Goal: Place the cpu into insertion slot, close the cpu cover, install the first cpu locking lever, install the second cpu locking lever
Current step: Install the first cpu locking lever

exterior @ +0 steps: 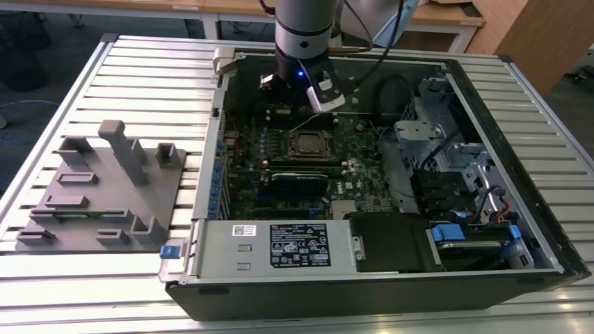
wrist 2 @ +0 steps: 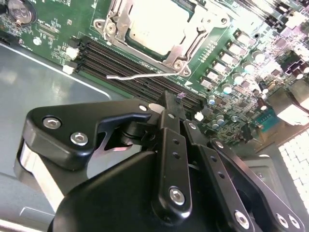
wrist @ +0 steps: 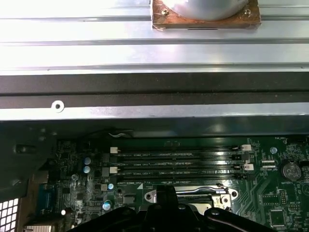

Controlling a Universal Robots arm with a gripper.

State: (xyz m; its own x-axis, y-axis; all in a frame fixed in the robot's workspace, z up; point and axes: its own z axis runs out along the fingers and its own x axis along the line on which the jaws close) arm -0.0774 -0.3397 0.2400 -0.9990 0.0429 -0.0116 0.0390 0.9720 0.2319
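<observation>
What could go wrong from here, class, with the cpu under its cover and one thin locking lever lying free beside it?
1. The locking lever is a thin wire lying free over the memory slots. The claw, close by, might slip off it and scrape them.
2. Small upright capacitors crowd one side of the cpu cover, so the broad claw could knock them.

Bright light is glaring off the tabletop [exterior: 139,76] and bleaching the cpu [wrist 2: 154,24]; the computer case [exterior: 371,296] interior is sitting dim.
</observation>
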